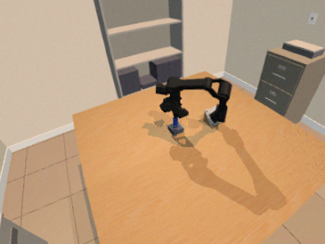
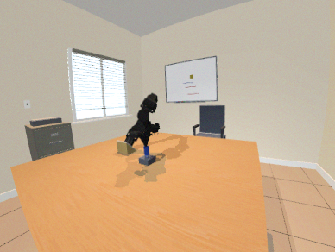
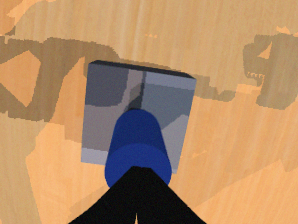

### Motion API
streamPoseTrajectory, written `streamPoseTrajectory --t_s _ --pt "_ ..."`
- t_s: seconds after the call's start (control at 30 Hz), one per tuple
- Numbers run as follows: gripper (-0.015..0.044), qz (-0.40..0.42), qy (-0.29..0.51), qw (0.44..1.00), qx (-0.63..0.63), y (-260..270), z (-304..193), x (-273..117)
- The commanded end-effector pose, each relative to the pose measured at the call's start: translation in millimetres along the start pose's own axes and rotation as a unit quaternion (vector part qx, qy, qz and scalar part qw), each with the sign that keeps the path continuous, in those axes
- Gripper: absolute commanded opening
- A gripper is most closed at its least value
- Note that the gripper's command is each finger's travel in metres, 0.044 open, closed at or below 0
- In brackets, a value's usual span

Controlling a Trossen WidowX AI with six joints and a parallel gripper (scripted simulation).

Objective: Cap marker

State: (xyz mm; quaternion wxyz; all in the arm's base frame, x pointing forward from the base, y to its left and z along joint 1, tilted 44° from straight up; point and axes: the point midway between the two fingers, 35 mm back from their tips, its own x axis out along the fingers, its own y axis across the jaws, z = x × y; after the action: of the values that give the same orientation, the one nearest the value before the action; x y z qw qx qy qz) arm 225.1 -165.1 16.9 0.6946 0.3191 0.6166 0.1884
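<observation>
The holder block (image 1: pixel 175 129) (image 2: pixel 147 160) (image 3: pixel 106 122) is dark grey and sits on the table. The blue cap (image 1: pixel 175 122) (image 2: pixel 146 151) (image 3: pixel 137 155) stands upright over it, on the marker; no loose cap shows on the table. Whether the cap is fully seated cannot be told, and the marker's body is hidden. My gripper (image 1: pixel 175 116) (image 2: pixel 146 145) (image 3: pixel 140 176) is shut with nothing between its fingers. It points down, its joined fingertips at the cap's top face and covering part of it in the wrist view. Contact cannot be told for certain.
The arm's base stands by a pale angled block (image 1: pixel 210 117) (image 2: pixel 123 148) on the table (image 1: pixel 134 187) (image 2: pixel 190 203). The arm arches from there to the holder block. A shelf, a filing cabinet and a chair stand beyond the table's edges.
</observation>
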Motion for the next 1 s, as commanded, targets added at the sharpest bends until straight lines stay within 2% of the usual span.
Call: streamPoseTrajectory --t_s 0.0,0.13,0.37,0.5,0.97 --pt "0.0 -0.001 -0.001 1.0 -0.001 -0.1 0.1 -1.1" --pt "0.0 -0.002 -0.003 1.0 0.002 -0.8 1.1 -9.2" --pt "0.0 -0.012 -0.02 0.999 0.03 -0.7 -0.6 -88.2" --pt "0.0 -0.012 -0.02 0.999 0.031 -0.5 -0.9 -90.2" --pt "0.0367 -0.012 -0.02 0.999 0.031 -0.5 -0.9 -90.2"
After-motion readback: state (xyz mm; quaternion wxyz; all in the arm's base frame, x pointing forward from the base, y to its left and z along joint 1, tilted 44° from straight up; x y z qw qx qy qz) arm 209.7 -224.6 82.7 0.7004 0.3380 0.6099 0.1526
